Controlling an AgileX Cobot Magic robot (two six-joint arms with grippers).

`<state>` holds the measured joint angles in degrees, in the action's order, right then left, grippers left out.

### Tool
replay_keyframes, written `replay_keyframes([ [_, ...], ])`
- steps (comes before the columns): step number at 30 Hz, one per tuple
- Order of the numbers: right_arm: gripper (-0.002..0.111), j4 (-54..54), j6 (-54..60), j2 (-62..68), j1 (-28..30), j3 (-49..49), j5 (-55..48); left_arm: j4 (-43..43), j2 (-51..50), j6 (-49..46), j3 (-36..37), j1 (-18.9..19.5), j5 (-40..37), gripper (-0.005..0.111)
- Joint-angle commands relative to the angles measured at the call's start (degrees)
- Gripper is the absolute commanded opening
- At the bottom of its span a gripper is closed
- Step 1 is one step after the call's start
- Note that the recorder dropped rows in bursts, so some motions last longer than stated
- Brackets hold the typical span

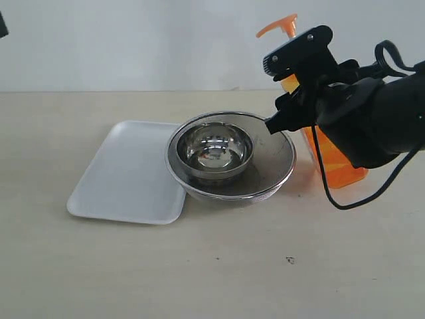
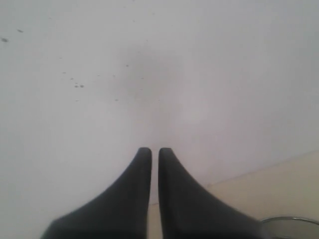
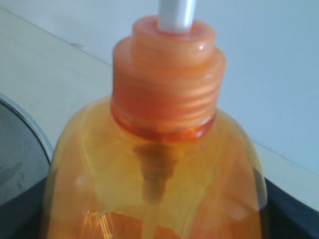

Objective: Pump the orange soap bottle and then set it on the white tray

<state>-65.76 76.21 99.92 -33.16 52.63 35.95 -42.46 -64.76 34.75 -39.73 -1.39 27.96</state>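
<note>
The orange soap bottle (image 1: 342, 169) stands at the right of the table, beside the strainer, its orange pump head (image 1: 279, 26) raised above the arm. My right gripper (image 1: 299, 113) is shut on the bottle's upper body. In the right wrist view the bottle (image 3: 159, 164) fills the frame, with a black finger (image 3: 294, 209) at each flank and the white stem (image 3: 175, 12) above the cap. The white tray (image 1: 119, 179) lies flat at the left. My left gripper (image 2: 155, 150) is shut on nothing and faces a white wall; the exterior view does not show it.
A round steel bowl (image 1: 216, 149) sits inside a mesh strainer (image 1: 275, 156) between tray and bottle; the strainer's rim overlaps the tray's right edge. The right arm's black cable (image 1: 332, 196) hangs down to the table in front of the bottle.
</note>
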Motion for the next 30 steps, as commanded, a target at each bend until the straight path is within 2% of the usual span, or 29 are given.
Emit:
replay_keyframes([
  [1,0.0,1.6,0.6,-0.8,0.0,0.6,2.8,-17.5,-7.9,16.2,-10.2,0.0,4.7,0.005],
  [5,0.0,1.6,0.4,-0.8,0.0,0.6,2.8,-31.8,-14.5,30.5,-20.4,-0.3,8.9,0.005],
  [8,0.0,1.6,0.0,-0.8,0.0,0.6,2.8,-40.9,-18.5,38.1,-27.1,-2.0,8.1,0.005],
  [10,0.0,1.6,0.0,-0.8,0.0,0.6,2.8,-45.2,-21.1,42.0,-31.2,-4.0,8.5,0.005],
  [14,0.0,1.6,-0.3,-0.8,0.0,0.6,2.1,-56.7,-27.7,51.9,-41.0,-11.2,8.6,0.005],
  [18,0.0,1.8,-0.3,-0.8,0.0,0.6,1.3,-57.5,-31.7,57.7,-45.0,-14.6,9.4,0.005],
  [21,0.0,1.8,-0.3,-0.7,0.0,0.6,-0.2,-57.5,-35.5,57.9,-47.2,-17.1,12.4,0.005],
  [30,0.0,1.8,-0.3,-0.7,0.0,0.6,-3.0,-57.5,-42.5,57.9,-49.7,-22.3,11.9,0.005],
])
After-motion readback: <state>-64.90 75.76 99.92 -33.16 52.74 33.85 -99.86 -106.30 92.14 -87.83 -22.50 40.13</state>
